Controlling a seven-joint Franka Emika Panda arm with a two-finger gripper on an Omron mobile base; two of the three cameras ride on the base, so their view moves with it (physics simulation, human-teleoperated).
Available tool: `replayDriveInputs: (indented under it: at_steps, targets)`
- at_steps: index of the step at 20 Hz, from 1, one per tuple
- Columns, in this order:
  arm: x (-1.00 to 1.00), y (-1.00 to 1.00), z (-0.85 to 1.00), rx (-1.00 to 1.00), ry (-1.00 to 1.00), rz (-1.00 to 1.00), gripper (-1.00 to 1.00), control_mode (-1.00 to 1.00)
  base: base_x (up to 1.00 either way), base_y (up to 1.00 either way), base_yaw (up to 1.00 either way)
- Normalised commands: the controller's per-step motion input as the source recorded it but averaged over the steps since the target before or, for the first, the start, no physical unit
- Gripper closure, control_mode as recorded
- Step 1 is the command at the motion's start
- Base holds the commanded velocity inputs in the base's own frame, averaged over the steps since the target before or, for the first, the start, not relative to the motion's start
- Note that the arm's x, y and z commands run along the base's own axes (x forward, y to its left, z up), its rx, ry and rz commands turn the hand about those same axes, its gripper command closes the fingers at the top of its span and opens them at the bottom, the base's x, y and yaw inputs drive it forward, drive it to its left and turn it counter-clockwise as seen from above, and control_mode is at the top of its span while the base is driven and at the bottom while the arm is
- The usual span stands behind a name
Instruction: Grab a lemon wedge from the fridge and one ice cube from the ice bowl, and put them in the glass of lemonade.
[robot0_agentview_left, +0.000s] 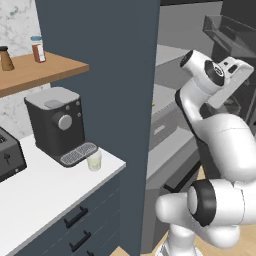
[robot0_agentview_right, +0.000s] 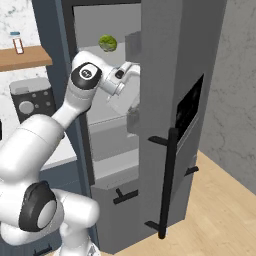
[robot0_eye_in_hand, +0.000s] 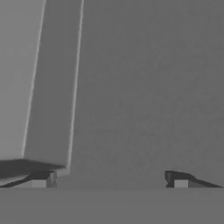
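Standing open before us is the fridge (robot0_agentview_right: 165, 100), tall and grey, its door swung toward the right base view with a long black handle (robot0_agentview_right: 167, 185) and a black dispenser panel (robot0_agentview_right: 189, 112) on its face; we see grey shelves (robot0_agentview_right: 112, 142) inside, and on the top shelf a round leafy green ball (robot0_agentview_right: 107, 43); left of the fridge rises a dark blue cabinet (robot0_agentview_left: 100, 75), and beside that runs a white counter (robot0_agentview_left: 45, 195) with dark blue drawers (robot0_agentview_left: 82, 220) beneath; our arm (robot0_agentview_left: 220, 135) reaches up from the base into the fridge interior, the hand level with the middle shelves; on the counter sits a dark coffee machine (robot0_agentview_left: 57, 122), and a black toaster (robot0_agentview_left: 10, 157) shows at the left edge; above them a wooden shelf (robot0_agentview_left: 40, 70) carries a brown shaker (robot0_agentview_left: 6, 58) and a small jar (robot0_agentview_left: 37, 49) with a white label; the glass of lemonade (robot0_agentview_left: 94, 160) stands on the counter just beside the coffee machine's drip tray, pale yellow inside; in the hand view we see our gripper (robot0_eye_in_hand: 112, 181) with its two tips spread wide apart and nothing between them, facing plain grey fridge surfaces close up; we cannot make out the lemon wedge for certain.
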Motion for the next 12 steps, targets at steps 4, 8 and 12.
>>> replayDriveInputs:
  at_steps: [4,8,12]
  targets:
    - [0.0,-0.9,-0.03,0.0,0.0,-0.2,-1.0,-1.0,0.0,0.0,0.0]
    - [0.0,-0.76,-0.18,0.0,-0.07,-0.17,-1.0,-1.0,0.0,0.0,0.0]
    - [0.0,-0.62,-0.15,0.0,-0.19,-0.09,-1.0,-1.0,0.0,0.0,0.0]
